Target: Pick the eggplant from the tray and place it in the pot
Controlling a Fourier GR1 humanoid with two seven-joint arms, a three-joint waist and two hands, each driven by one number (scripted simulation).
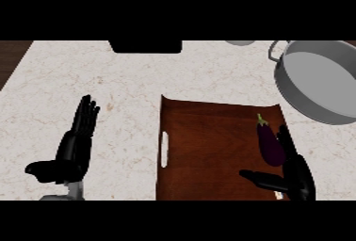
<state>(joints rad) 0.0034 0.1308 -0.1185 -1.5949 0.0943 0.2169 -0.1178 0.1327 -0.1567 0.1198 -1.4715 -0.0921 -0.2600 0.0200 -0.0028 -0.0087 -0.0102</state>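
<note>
Student: Eggplant [270, 145] position, please: where does it lie?

Tutor: On the tray [208, 141], near its right edge, lengthwise, green stem pointing away from the robot. The pot [295, 94] stands on the counter [125, 80] beyond the tray's far right corner.

Student: And the hands?

Tutor: The right hand [299, 181] lies just beside the eggplant, fingers [285, 136] straight along its right flank, thumb spread to the left; nothing is grasped. Whether the fingers touch the skin cannot be told from this angle. The left hand [73, 155] rests over the counter, left of the tray, fingers straight and released.

Student: How will the eggplant handle?

Tutor: Judged by its look, it is light and fairly stiff, with a smooth, glossy skin that is likely to slip. The rounded, tapering body may roll on the flat tray when nudged.

Student: Where should it be taken?

Tutor: Probably across the thick middle, thumb on one flank and fingers on the other, not at the thin stem end. It would bruise rather than break, so a short release into the pot should do no harm.
</note>
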